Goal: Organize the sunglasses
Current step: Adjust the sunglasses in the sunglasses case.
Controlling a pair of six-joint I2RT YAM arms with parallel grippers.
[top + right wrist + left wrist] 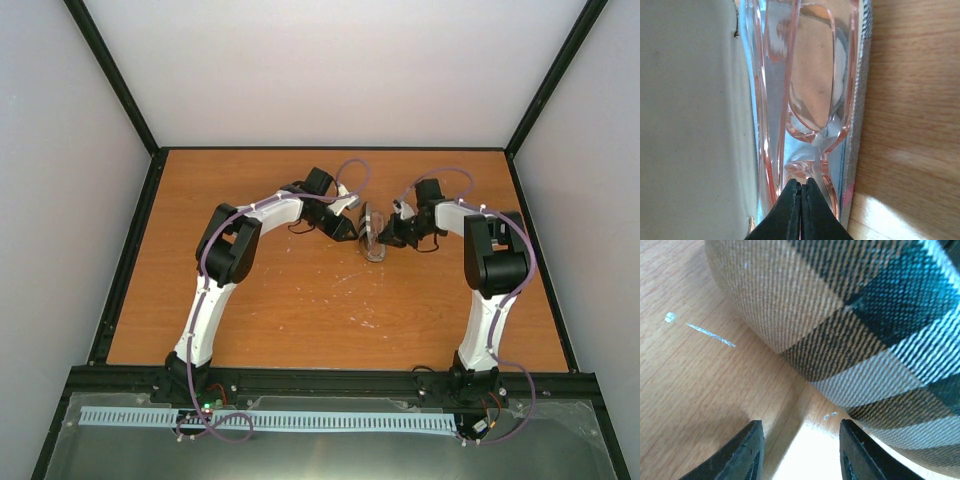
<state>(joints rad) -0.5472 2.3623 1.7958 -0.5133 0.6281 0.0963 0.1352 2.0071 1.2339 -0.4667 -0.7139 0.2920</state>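
Right gripper (801,189) is closed, empty, at the sunglasses (810,95) bridge; left gripper (800,424) gapes beside the case (840,315); an unbraced push could skid it.

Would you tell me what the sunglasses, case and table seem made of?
The sunglasses look like glossy, see-through pink plastic, with bright highlights. The case is woven plaid fabric, its twill ribs visible. The table shows wood grain, likely laminate.

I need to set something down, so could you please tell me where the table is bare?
Bare table: the near patch between left arm and right arm, and the far strip behind both. Crowded: the centre, where left claw and right claw flank the case with the sunglasses.
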